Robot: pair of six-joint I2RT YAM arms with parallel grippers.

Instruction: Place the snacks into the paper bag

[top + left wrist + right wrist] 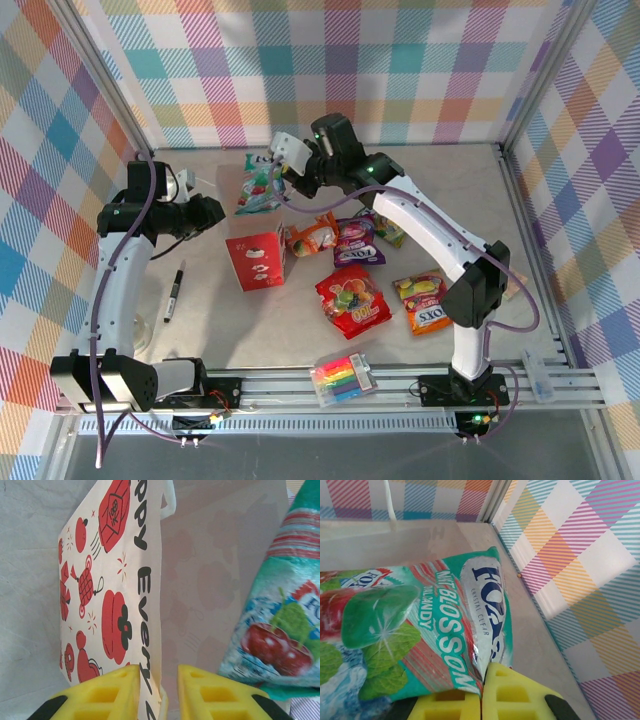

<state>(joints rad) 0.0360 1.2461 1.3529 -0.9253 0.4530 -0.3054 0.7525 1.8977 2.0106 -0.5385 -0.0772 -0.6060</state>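
Teal pouch: hanging clear of the counter, near the far side of the paper bag, being pinched at 1 edge by the clenched right tool. Lying flat to the right of the bag: 5 more pouches, namely orange, purple, yellow-green, red and orange-red. Standing upright near mid-counter: the bag. Straddling its rim: left tool, released, fingers sitting apart on either side of the paper wall.
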